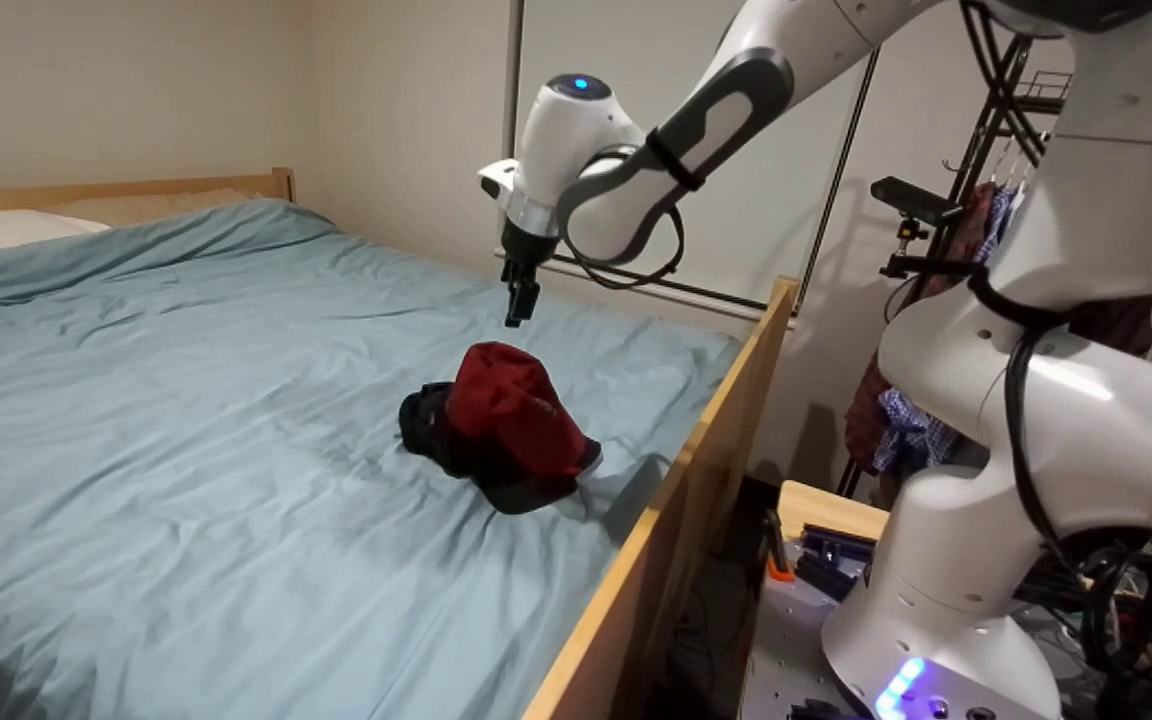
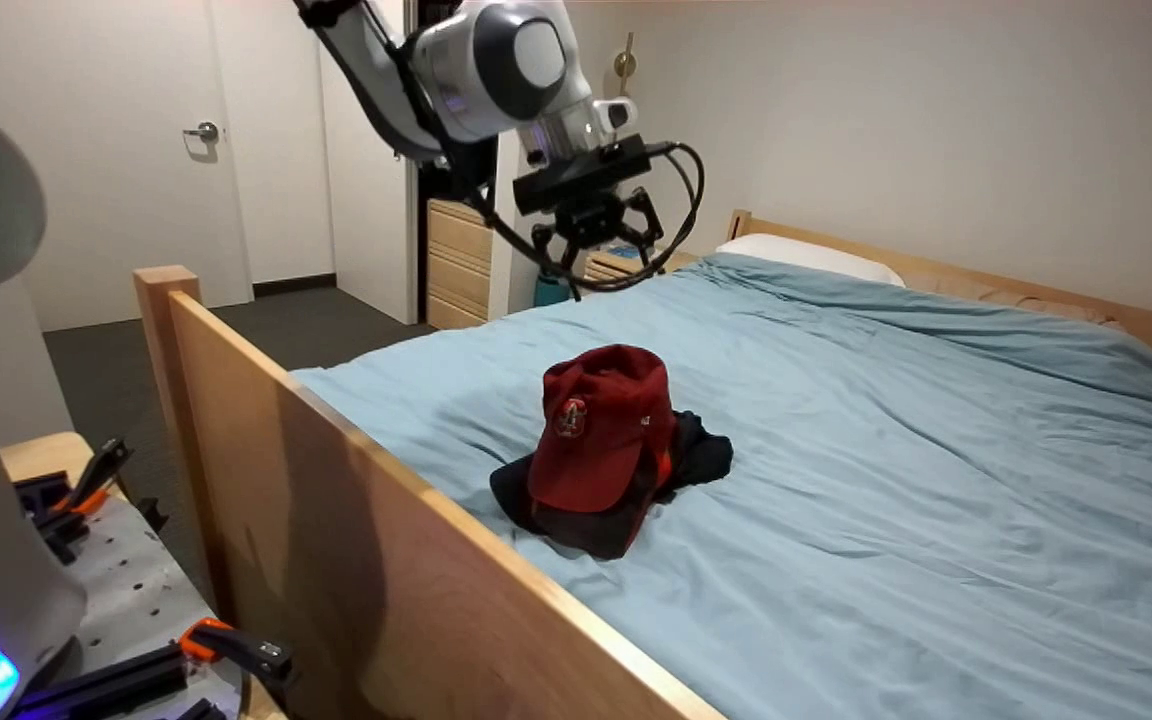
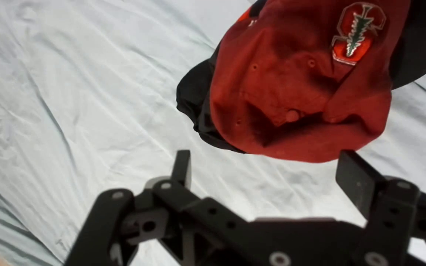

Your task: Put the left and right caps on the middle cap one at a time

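Note:
The red cap (image 1: 511,405) lies on top of a pile on the bed, its emblem showing in an exterior view (image 2: 591,400) and in the wrist view (image 3: 290,85). Black cap parts show under it: a crumpled black part (image 1: 423,420) (image 2: 703,452) (image 3: 192,88) at one side and dark brims (image 1: 526,495) (image 2: 586,530) (image 3: 420,44) at the front. The red cap hides much of them; I cannot tell which part belongs to the plain black cap and which to the middle cap. My gripper (image 1: 521,308) (image 2: 616,280) (image 3: 264,162) is open and empty, above and apart from the caps.
The pile sits on a blue-grey bedsheet (image 1: 186,450) close to the wooden footboard (image 1: 676,500) (image 2: 416,520). The footboard stands between the bed and the robot's base. Cables loop beside the gripper. A wall with a white panel (image 1: 676,150) is behind the arm.

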{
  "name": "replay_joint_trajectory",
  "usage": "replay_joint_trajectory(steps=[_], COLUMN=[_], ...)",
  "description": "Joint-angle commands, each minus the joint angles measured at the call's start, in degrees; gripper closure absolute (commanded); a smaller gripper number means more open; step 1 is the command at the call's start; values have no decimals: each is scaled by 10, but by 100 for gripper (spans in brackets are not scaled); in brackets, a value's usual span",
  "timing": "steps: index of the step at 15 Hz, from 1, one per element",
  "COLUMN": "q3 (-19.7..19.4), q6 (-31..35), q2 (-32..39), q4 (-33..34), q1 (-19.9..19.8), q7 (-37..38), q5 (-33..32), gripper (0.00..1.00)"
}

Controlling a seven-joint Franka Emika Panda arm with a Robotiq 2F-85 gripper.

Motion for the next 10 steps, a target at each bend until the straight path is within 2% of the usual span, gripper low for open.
replay_joint_trajectory(steps=[1, 2, 4, 7, 8, 9, 10], q3=[-107, -141, -220, -357, -292, -314, -314], q6=[-158, -205, -300, -416, -433, -394, -402], q2=[29, 39, 38, 34, 21, 23, 23], q4=[77, 94, 144, 212, 225, 198, 208], q1=[159, 207, 304, 452, 381, 407, 407], q7=[-51, -80, -72, -25, -20, -31, -30], q5=[62, 87, 97, 91, 105, 84, 85], gripper=[0, 0, 0, 0, 0, 0, 0])
